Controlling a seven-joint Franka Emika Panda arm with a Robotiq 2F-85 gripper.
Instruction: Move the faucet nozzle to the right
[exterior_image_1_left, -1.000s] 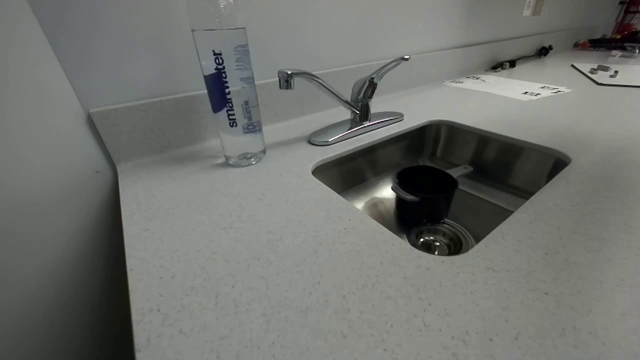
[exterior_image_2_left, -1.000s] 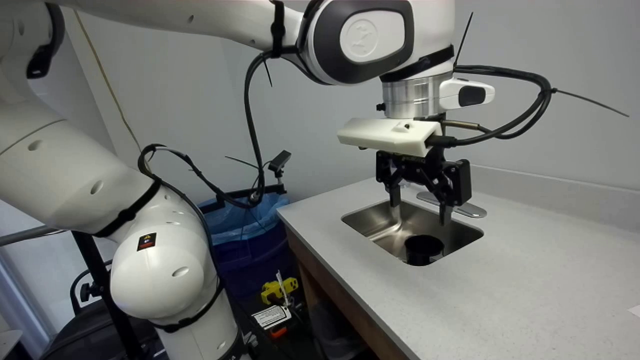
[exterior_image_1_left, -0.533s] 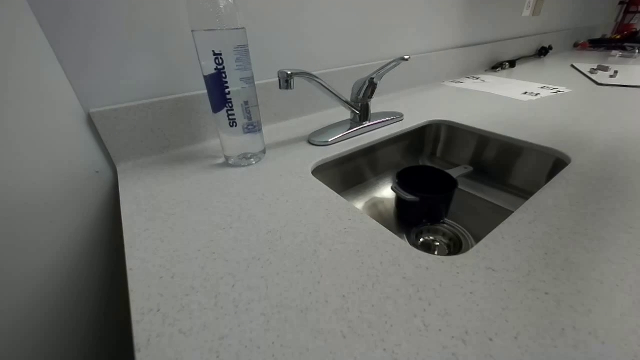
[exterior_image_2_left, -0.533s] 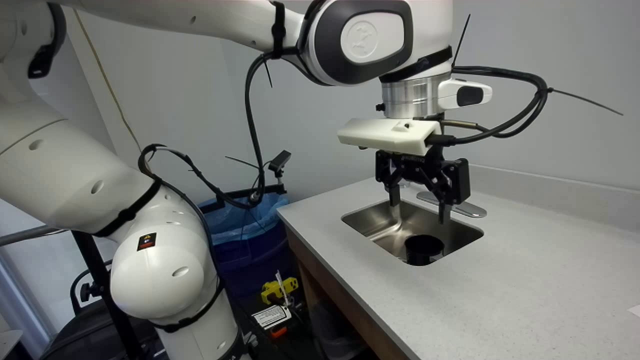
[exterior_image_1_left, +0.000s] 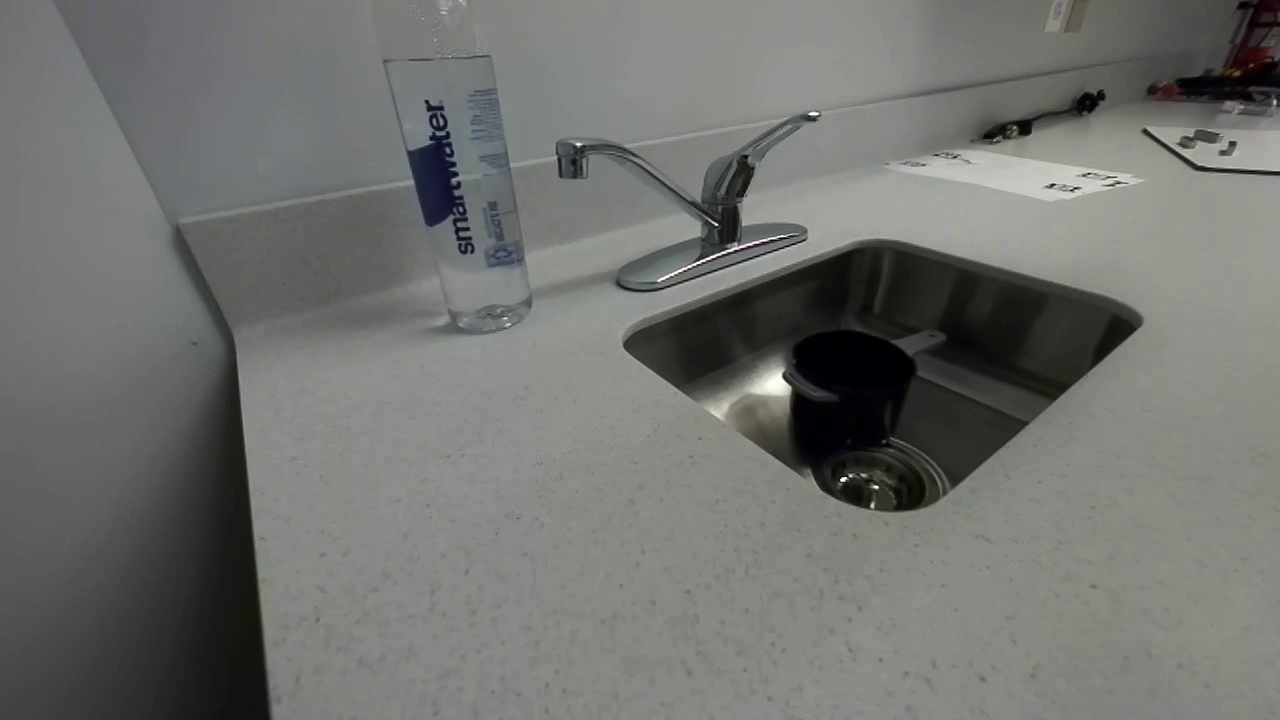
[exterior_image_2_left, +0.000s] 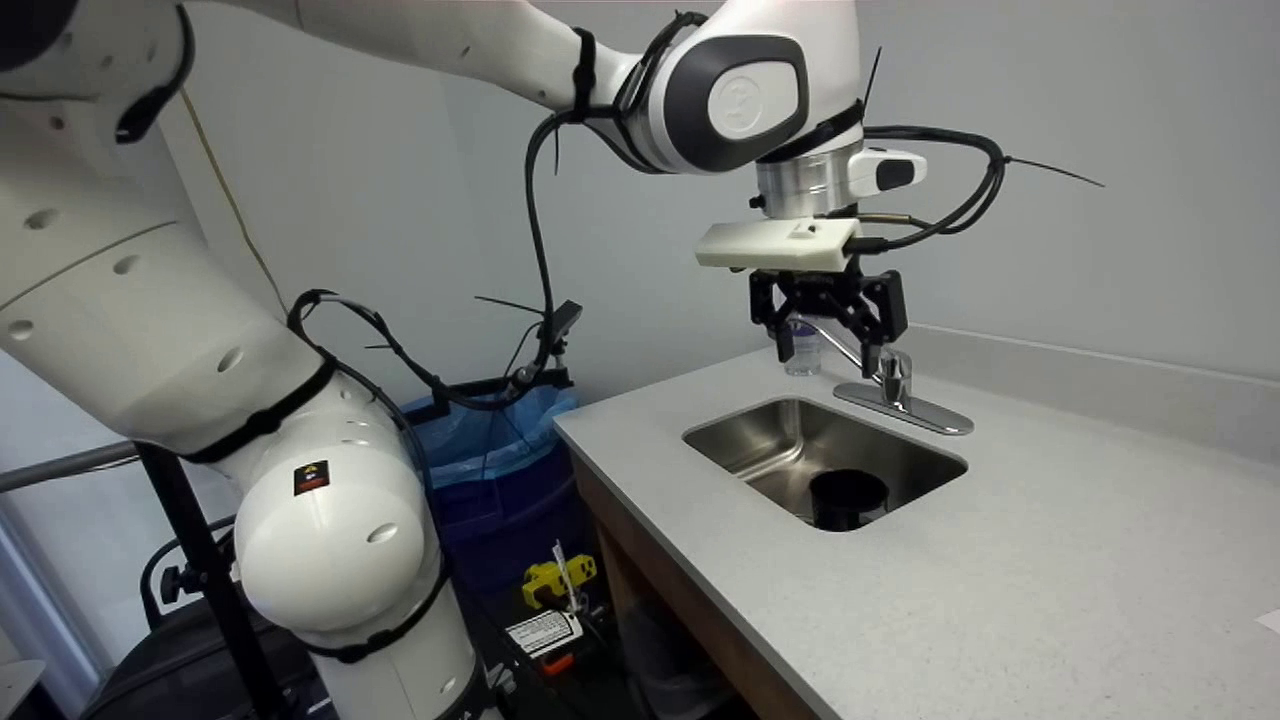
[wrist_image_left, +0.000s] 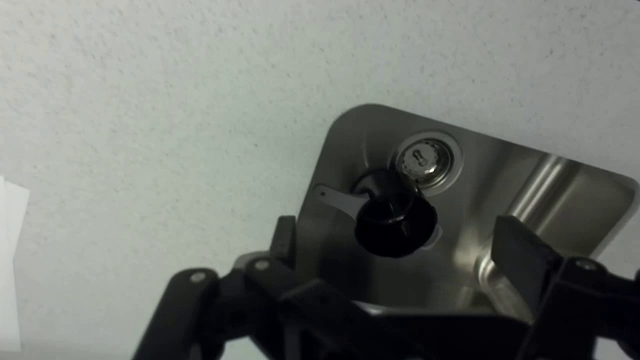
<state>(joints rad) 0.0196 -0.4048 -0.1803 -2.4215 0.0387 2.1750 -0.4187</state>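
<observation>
1. Black two-fingered end effector (exterior_image_2_left: 828, 357): spread wide, above speckled white desk (exterior_image_1_left: 450, 520).
2. Slim silver metal faucet nozzle (exterior_image_1_left: 650, 172): beside rectangular stainless-steel sink (exterior_image_1_left: 985, 305), downturned tip toward upright clear plastic bottle (exterior_image_1_left: 462, 190).
3. Round black pot (exterior_image_1_left: 850, 412), grey-handled: inside sink, beside metal drain strainer (wrist_image_left: 422, 162).

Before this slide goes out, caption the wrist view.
Looking past the open gripper into a steel sink, where a black pot stands beside the drain strainer.
</observation>
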